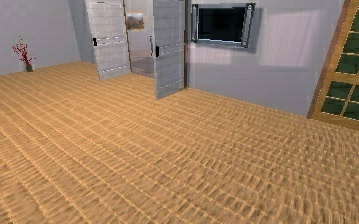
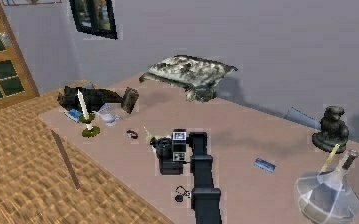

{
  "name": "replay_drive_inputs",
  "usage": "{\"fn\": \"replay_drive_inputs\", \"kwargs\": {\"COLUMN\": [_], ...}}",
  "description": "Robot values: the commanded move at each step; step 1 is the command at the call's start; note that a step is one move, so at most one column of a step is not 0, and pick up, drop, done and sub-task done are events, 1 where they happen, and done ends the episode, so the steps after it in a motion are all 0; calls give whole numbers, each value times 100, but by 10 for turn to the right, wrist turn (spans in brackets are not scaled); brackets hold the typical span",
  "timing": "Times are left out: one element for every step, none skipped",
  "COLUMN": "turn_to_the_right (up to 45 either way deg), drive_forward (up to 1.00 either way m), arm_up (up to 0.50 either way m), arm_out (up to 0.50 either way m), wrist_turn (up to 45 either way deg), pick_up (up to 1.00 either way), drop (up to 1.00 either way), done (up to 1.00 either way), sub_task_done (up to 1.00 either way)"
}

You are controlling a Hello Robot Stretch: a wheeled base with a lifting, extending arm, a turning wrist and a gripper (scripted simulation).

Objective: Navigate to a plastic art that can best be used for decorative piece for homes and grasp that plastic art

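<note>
The approach is being judged as finished and the grasp as the step in hand; the arm [image 2: 202, 185] is being shown reaching out over a long table [image 2: 237, 140], with the gripper [image 2: 159, 150] lying above the tabletop near its middle. The plastic art is not being identified with certainty; two decorative things are being weighed as candidates: a grey mottled piece [image 2: 187, 72] at the table's far edge, beyond the gripper, and a dark statuette [image 2: 333, 125] near the end at the arm side view's right, well apart from the gripper. Neither is being touched, as far as can be made out.

The next move is being judged to call for a choice between the two, then a shift of base or arm so that the fingers are being brought alongside the chosen one; a candle [image 2: 82, 103], a glass flask [image 2: 327, 185] and a small blue thing [image 2: 264, 163] are being noted as things to be avoided.

How the fingers are standing cannot be told; whether anything is being held cannot be told either, since small items are lying on the table just by the gripper's far end.
</note>
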Motion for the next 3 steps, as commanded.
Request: {"fn": "replay_drive_inputs", "kwargs": {"turn_to_the_right": [0,0,0], "drive_forward": [0,0,0], "arm_up": [0,10,0], "arm_out": [0,0,0], "wrist_turn": [0,0,0], "pick_up": [100,0,0], "drop": [0,0,0], "done": [0,0,100], "sub_task_done": [0,0,0]}}
